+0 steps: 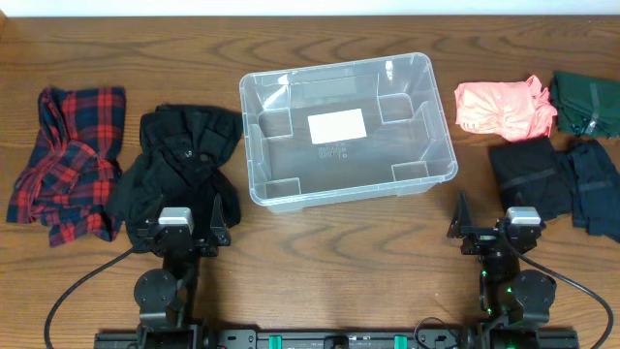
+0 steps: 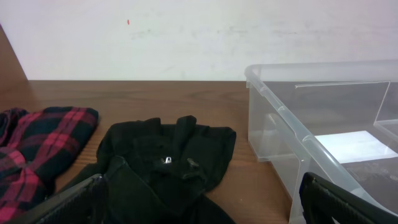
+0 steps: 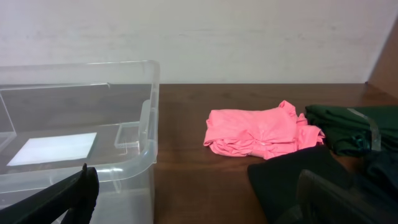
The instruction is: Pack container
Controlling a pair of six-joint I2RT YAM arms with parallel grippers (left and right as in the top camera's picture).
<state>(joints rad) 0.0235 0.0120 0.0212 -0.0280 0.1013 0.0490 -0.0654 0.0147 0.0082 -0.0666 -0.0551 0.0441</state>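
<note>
The clear container (image 1: 347,128) sits at mid-table, a white label (image 1: 337,125) on its base. To its left lie a black garment (image 1: 184,155) and a red plaid shirt (image 1: 68,160). To its right lie a pink garment (image 1: 504,107), a green cloth (image 1: 586,102) and dark clothes (image 1: 557,179). The left gripper (image 1: 184,218) and the right gripper (image 1: 499,228) sit nearer the table's front edge, their jaws spread wide.

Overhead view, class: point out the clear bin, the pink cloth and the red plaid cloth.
clear bin (image 1: 387,145), overhead view, a bare part of its base.
pink cloth (image 1: 504,109), overhead view, middle of the folded pile.
red plaid cloth (image 1: 68,160), overhead view, middle of the crumpled fabric.
</note>
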